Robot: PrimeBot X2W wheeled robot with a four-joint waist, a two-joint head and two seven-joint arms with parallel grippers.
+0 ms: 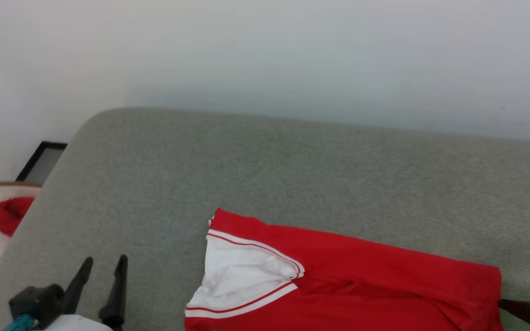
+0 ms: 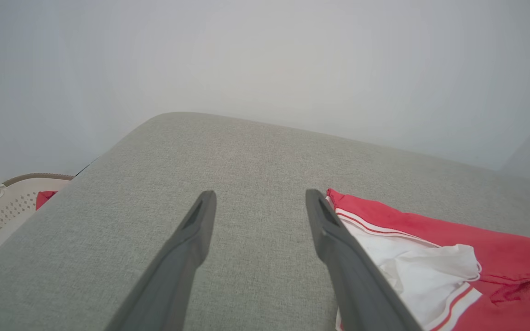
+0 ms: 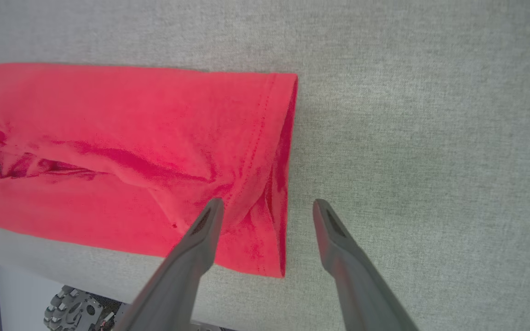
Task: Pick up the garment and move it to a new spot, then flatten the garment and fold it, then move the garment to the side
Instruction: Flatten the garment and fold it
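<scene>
Already folded, the garment (image 1: 361, 271) lies along the bed's (image 1: 246, 161) near edge, left gripper (image 1: 105, 259) near its sleeve (image 1: 242, 276), right gripper (image 3: 268, 204) over its hem (image 3: 283, 174), both with jaws open, so an uneven pinch could undo the fold.

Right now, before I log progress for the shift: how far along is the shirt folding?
Looks done: the garment lies on the grey cushion, folded lengthwise with a white sleeve on top. In hand: nothing; the left tool and right tool are both open, the right one over the hem. Left: probably a cross fold, then moving it aside.
</scene>
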